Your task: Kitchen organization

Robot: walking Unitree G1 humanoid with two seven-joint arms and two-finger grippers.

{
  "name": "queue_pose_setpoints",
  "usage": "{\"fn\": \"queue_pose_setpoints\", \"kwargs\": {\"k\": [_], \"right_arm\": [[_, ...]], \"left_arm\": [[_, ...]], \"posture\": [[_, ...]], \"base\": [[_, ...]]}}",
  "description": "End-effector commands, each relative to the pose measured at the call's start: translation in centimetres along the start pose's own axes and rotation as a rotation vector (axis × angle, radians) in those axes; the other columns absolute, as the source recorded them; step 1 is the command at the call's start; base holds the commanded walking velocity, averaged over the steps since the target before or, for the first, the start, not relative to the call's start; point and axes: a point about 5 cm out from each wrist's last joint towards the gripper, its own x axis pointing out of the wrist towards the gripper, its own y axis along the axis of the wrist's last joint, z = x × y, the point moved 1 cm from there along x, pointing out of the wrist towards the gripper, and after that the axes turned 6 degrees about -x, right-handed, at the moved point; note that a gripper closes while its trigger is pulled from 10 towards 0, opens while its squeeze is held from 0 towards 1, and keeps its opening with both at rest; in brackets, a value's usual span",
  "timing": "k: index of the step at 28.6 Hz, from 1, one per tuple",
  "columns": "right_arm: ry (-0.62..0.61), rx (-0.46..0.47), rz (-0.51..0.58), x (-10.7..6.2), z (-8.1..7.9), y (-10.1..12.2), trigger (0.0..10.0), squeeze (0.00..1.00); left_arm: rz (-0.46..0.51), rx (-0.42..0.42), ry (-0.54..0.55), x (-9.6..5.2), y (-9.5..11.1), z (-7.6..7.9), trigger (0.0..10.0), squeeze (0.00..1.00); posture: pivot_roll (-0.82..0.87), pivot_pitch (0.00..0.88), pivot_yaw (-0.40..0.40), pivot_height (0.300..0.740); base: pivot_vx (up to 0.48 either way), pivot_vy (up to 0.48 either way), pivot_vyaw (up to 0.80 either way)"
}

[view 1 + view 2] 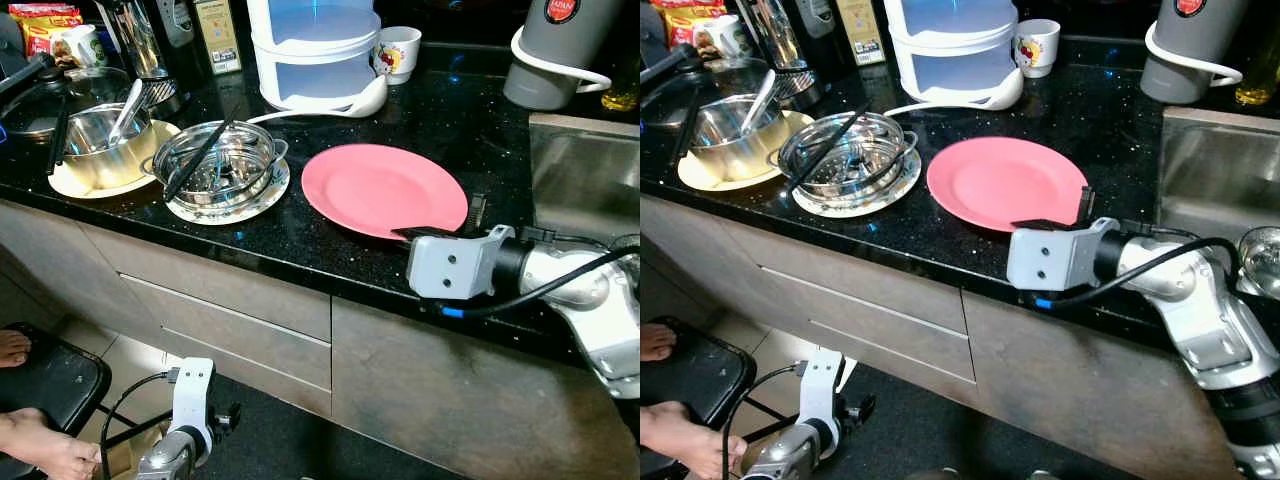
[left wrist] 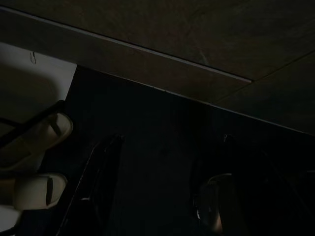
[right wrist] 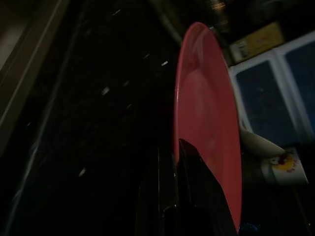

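1. Head views: black counter (image 1: pixel 420 120), running away from the right gripper (image 1: pixel 440 228) on every side but the near one.
2. Steel sink (image 1: pixel 585 170), set into the counter to the right of that gripper.
3. White stacked container (image 1: pixel 315 50), well beyond the gripper, at the counter's back.
4. Pink plate (image 1: pixel 385 188), lifted a little off the counter, its near right rim pinched by the right gripper: one black finger on top of the rim, the other at the edge; in the right wrist view, plate (image 3: pixel 209 113) running edge-on past the finger (image 3: pixel 197 187).
5. Steel strainer bowl (image 1: pixel 212 165) on a white plate, just left of the pink plate, black chopsticks across it.
6. Steel bowl (image 1: pixel 100 145) with a spoon, on a yellow plate, farther left again.
7. Grey jug (image 1: pixel 555 50), beyond the gripper to the right, behind the sink.
8. Left gripper (image 1: pixel 222 418), hanging low before the drawers, well below and left of the right one; fingers spread, seen dimly in its wrist view (image 2: pixel 106 182).
9. White mug (image 1: pixel 397 52), beside the container.
10. Bare feet (image 1: pixel 45 450) of a person, by a black stool, left of the low gripper.
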Motion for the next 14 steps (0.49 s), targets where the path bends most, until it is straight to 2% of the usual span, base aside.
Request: {"fn": "queue_pose_setpoints", "kwargs": {"k": [1, 2, 3, 4, 8, 11, 12, 14], "right_arm": [[-0.056, 0.045, 0.009, 0.0, 0.7, -0.1, 0.0, 0.00], [-0.056, 0.045, 0.009, 0.0, 0.7, -0.1, 0.0, 0.00], [-0.126, 0.104, 0.048, 0.0, 1.6, 0.3, 0.0, 0.00], [-0.126, 0.104, 0.048, 0.0, 1.6, 0.3, 0.0, 0.00], [-0.460, 0.435, 0.313, -0.8, 6.5, 2.5, 0.0, 0.00], [-0.460, 0.435, 0.313, -0.8, 6.5, 2.5, 0.0, 0.00], [-0.511, 0.492, 0.375, -1.1, 7.4, 2.9, 0.0, 0.00], [-0.511, 0.492, 0.375, -1.1, 7.4, 2.9, 0.0, 0.00]], "left_arm": [[-0.017, 0.001, 0.009, -0.2, -0.5, -0.4, 10.0, 0.00], [-0.017, 0.001, 0.009, -0.2, -0.5, -0.4, 10.0, 0.00], [-0.017, 0.002, 0.009, -0.2, -0.5, -0.4, 10.0, 0.00], [-0.017, 0.002, 0.009, -0.2, -0.5, -0.4, 10.0, 0.00], [-0.017, 0.003, 0.009, -0.3, -0.5, -0.5, 10.0, 0.00], [-0.017, 0.003, 0.009, -0.3, -0.5, -0.5, 10.0, 0.00], [-0.016, 0.003, 0.009, -0.3, -0.5, -0.5, 10.0, 0.00], [-0.016, 0.003, 0.009, -0.3, -0.5, -0.5, 10.0, 0.00]], "posture": [[-0.04, 0.102, 0.066, 0.740], [-0.04, 0.102, 0.066, 0.740], [-0.04, 0.102, 0.066, 0.740], [-0.04, 0.102, 0.066, 0.740], [-0.04, 0.103, 0.070, 0.740], [-0.04, 0.103, 0.070, 0.740], [-0.04, 0.104, 0.069, 0.740], [-0.04, 0.104, 0.069, 0.740]], "base": [[0.000, 0.000, 0.00], [0.000, 0.000, 0.00], [0.000, 0.000, 0.00], [0.000, 0.000, 0.00], [0.000, 0.000, 0.00], [0.000, 0.000, 0.00], [0.000, 0.000, 0.00], [0.000, 0.000, 0.00]]}}
